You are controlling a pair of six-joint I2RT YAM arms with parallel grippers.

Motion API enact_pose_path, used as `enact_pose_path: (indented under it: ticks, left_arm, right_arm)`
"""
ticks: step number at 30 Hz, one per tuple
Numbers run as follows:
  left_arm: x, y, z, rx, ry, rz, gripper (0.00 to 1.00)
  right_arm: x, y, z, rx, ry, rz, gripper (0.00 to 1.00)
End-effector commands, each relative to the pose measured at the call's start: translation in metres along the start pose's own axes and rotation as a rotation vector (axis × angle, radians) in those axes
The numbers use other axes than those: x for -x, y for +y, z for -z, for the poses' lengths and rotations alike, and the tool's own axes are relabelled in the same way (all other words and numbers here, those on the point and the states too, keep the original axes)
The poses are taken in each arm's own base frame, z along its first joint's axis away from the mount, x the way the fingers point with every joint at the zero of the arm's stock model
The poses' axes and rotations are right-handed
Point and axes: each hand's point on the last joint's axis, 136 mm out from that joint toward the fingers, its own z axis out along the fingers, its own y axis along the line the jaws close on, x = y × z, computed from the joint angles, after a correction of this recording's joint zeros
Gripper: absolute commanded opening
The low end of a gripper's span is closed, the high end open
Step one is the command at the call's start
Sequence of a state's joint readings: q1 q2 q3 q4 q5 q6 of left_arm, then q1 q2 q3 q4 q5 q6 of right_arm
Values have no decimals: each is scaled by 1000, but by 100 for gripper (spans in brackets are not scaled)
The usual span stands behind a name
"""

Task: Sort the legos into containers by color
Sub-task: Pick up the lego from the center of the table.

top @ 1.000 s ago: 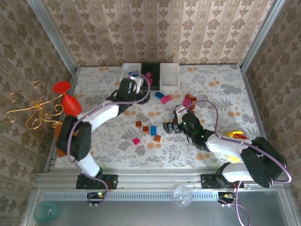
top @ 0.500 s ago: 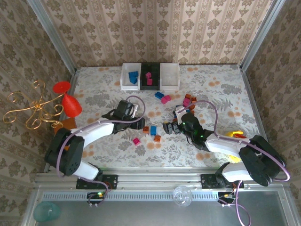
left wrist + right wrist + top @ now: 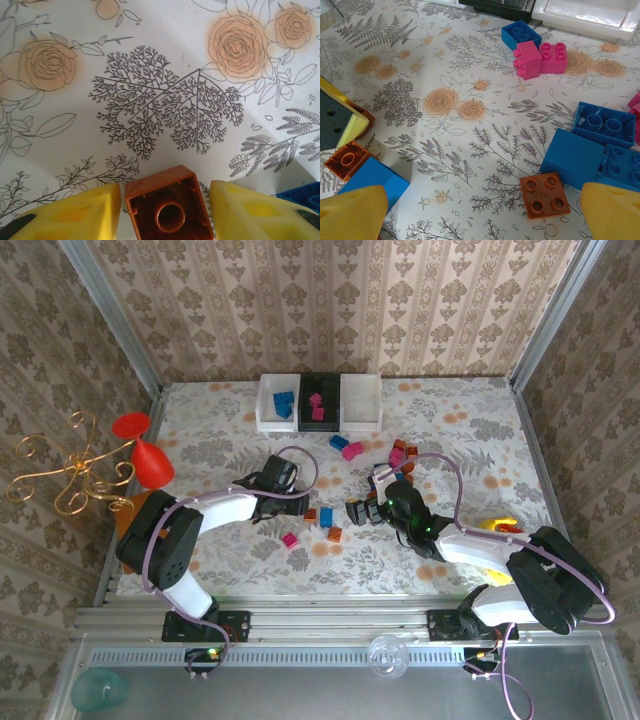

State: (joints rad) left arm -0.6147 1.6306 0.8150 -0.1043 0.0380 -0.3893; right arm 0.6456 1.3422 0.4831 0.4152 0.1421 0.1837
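Left hand (image 3: 297, 503) straddles an orange-brown lego (image 3: 310, 512); right hand (image 3: 366, 508) spread wide
Top view: both hands low among loose legos, containers (image 3: 362, 423) side by side at the far edge of the bench (image 3: 470, 440); left wrist: pads (image 3: 80, 212) just beside the upturned lego, set to pinch, grip I cannot tell; right wrist: fingers wide, another orange lego (image 3: 545, 195) near.

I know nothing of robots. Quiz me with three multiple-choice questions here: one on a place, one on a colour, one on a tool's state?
1. Where do the sorted blue bricks lie? A left white bin B black bin C right white bin
2. What colour is the brick that the left tool straddles? A blue B orange-brown C pink
3. How does the right tool stand? A shut on a blue brick B open, holding nothing C shut, empty
Key: A, blue shows inside that bin; B, its hollow underside is orange-brown; B, its yellow fingers stand wide apart.
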Motion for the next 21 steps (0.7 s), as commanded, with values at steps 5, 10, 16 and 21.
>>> enact_pose_path:
  ticks: [5, 10, 16, 21]
  left_arm:
    - [9, 6, -6, 48, -34, 3, 45]
    - [14, 6, -13, 59, -32, -5, 44]
    - [39, 0, -3, 44, -126, 3, 33]
    - [93, -18, 26, 2, -299, -15, 28]
  right_arm:
    - [14, 9, 1, 31, -25, -11, 100]
    - [15, 9, 2, 34, -23, -9, 100]
    - [14, 8, 0, 25, -20, -7, 100]
    - [14, 4, 1, 5, -20, -7, 100]
